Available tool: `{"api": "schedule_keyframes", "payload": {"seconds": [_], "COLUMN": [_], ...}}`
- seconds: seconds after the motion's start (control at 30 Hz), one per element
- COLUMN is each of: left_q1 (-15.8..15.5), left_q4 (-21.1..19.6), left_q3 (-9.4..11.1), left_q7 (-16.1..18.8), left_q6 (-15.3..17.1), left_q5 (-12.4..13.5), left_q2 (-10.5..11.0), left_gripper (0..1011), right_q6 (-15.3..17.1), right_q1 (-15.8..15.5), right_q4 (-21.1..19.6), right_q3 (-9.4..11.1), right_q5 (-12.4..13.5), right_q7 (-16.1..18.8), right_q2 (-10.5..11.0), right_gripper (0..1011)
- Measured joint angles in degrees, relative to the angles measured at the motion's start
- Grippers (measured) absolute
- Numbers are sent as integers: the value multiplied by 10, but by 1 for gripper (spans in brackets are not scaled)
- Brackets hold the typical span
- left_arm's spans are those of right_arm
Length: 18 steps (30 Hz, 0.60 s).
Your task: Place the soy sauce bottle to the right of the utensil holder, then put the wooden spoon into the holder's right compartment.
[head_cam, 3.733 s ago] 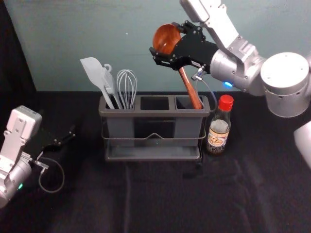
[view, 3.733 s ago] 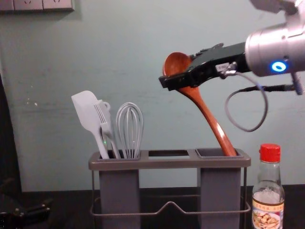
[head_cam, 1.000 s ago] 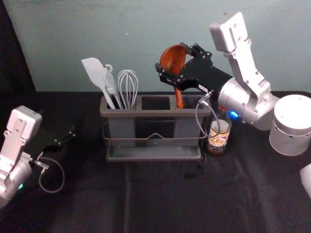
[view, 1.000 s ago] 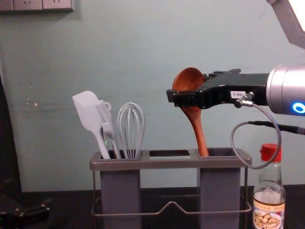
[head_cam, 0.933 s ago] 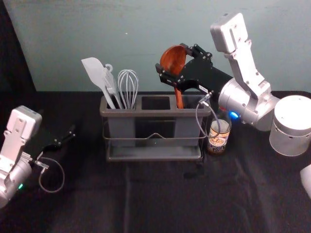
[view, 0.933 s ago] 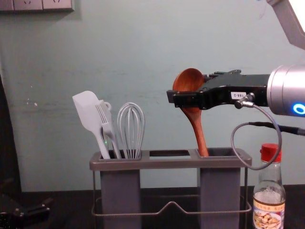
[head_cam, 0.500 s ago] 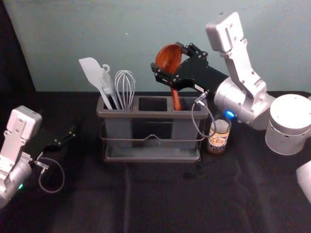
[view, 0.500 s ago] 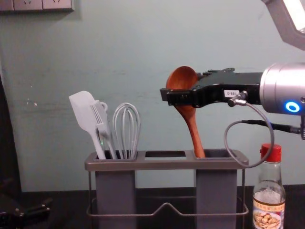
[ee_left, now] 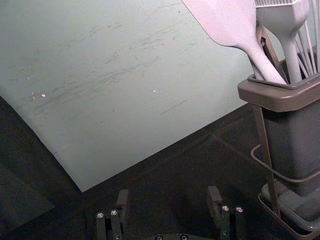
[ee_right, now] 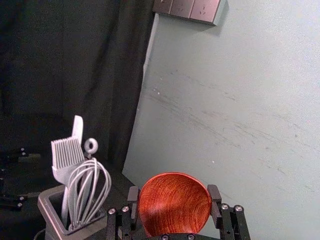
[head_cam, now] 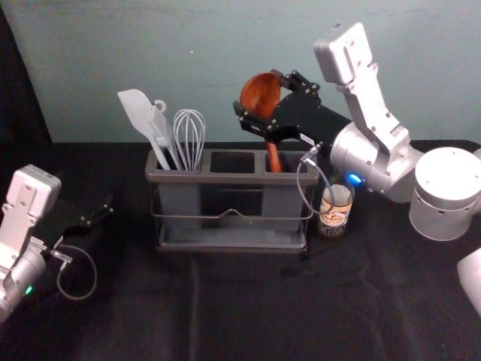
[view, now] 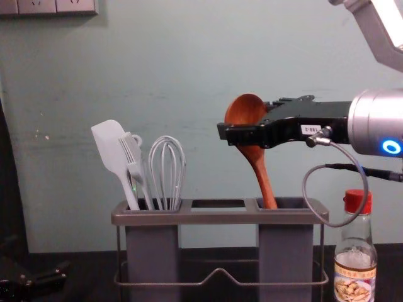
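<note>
My right gripper (head_cam: 263,101) is shut on the bowl of the wooden spoon (head_cam: 273,158) above the utensil holder (head_cam: 225,178). In the right wrist view, the gripper (ee_right: 174,196) has a finger at each side of the bowl (ee_right: 175,202). The chest view shows the tilted spoon (view: 259,170) with its handle's lower end inside the right compartment (view: 293,202). The soy sauce bottle (view: 354,283) stands upright to the holder's right, partly behind my cable. My left gripper (head_cam: 99,215) stays parked at the left; in its wrist view the gripper (ee_left: 169,197) stands open, holding nothing.
The left compartment holds a white spatula (view: 113,148), a brush (view: 133,157) and a whisk (view: 167,173). A wire rail (view: 220,270) crosses the holder's front. Behind everything is a wall (view: 189,63). Dark cloth (head_cam: 248,316) covers the table in front of the holder.
The holder has shifted slightly left with its utensils, while the bottle has stayed put. My right gripper moved left with the spoon, then a little down and back right in the chest view.
</note>
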Motion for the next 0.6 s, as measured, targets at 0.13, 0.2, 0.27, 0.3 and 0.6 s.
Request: {"api": "schedule_keyframes", "payload": {"seconds": [0.13,0.2,0.27,0.3,0.6], "left_q1": [0,0,0,0,0], "left_q4": [0,0,0,0,0], "left_q3": [0,0,0,0,0], "left_q7": [0,0,0,0,0], "left_q6": [0,0,0,0,0], "left_q5": [0,0,0,0,0], "left_q2": [0,0,0,0,0], "left_gripper": [1012,1011,1011,1012,1012], "right_q6": [0,-1,-2,-3,-5], "right_q1": [-3,-5,-6,-7,-16], "right_q4": [-1,-1,-1,0,6], "right_q3": [4,5,6,6,10], "right_q5": [0,1,1,1,4], "right_q7": [-1,-1,-1,-1,-2], "right_q2": [3,4,4,5,7], "right_gripper": [840,840,840,840,840]}}
